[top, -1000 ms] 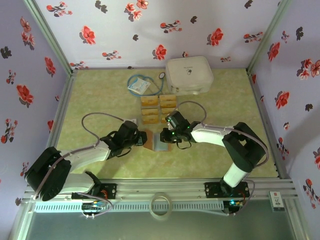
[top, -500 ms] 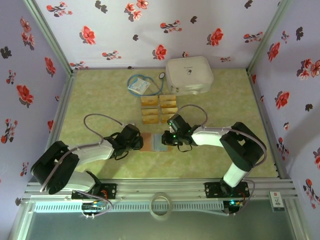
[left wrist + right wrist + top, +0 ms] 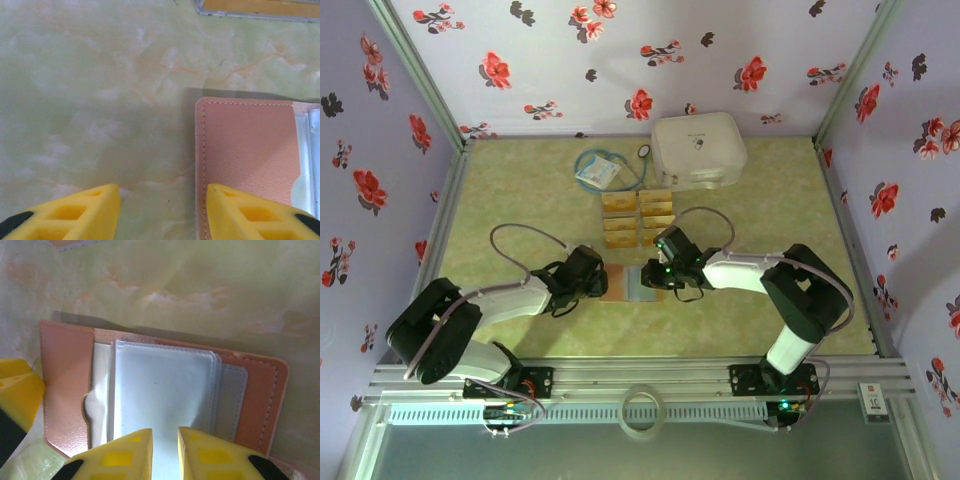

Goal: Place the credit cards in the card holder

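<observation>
The card holder point(image 3: 626, 284) lies opened flat on the green mat between my two grippers, brown flaps out and clear sleeves point(image 3: 160, 390) up. My left gripper point(image 3: 599, 281) is at its left edge. In the left wrist view that gripper point(image 3: 161, 192) is open, one finger over the holder's brown flap point(image 3: 250, 150) and the other over bare mat. My right gripper point(image 3: 165, 437) hovers over the sleeves of the card holder point(image 3: 65, 380), jaws a narrow gap apart with nothing pinched. The credit cards point(image 3: 638, 217) lie in two columns just behind the holder. One credit card point(image 3: 260, 6) shows at the frame's top edge.
A large white rounded case point(image 3: 698, 148) stands at the back right. A blue-white packet point(image 3: 595, 172) with a looped cable lies at the back centre. A tape ring point(image 3: 642, 410) rests on the rail by the arm bases. Flowered walls close three sides.
The holder was half folded and now lies flat. My left gripper's jaws have spread wider. My right gripper's jaws have parted a little.
</observation>
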`<state>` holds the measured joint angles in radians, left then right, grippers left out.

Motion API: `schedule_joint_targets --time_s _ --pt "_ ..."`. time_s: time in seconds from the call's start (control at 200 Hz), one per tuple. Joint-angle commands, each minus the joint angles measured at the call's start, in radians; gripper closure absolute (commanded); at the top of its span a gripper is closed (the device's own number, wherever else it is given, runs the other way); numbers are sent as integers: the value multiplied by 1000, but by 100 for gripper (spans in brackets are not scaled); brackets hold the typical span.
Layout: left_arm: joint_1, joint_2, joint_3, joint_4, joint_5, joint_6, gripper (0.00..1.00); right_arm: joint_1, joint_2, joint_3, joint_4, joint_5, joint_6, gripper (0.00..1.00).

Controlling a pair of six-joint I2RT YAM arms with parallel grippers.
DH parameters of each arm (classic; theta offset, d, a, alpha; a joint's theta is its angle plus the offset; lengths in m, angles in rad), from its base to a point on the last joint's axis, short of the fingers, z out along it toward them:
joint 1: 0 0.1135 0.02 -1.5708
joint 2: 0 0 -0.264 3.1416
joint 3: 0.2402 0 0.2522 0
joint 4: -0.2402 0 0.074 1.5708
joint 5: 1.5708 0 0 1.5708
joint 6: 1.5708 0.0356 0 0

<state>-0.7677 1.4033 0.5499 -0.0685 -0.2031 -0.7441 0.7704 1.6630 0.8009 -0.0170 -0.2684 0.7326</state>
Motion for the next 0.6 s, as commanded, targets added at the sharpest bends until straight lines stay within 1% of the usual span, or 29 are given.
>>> schedule_joint_targets --time_s 0.0,0.13,0.355,0.44,0.595 --pt "7 -17 29 -71 -47 28 47 -6 -56 63 -89 8 -38 79" --pt "7 -53 55 -101 -46 38 45 -11 -93 82 -126 15 -53 79" --pt "7 -146 113 -174 -42 47 42 -32 -158 36 -143 37 -55 80" --pt "7 -186 133 -186 -23 35 39 -36 -174 24 -146 41 -56 80" --pt "-4 -233 168 -173 36 -8 38 -40 -186 22 -165 60 -69 79"
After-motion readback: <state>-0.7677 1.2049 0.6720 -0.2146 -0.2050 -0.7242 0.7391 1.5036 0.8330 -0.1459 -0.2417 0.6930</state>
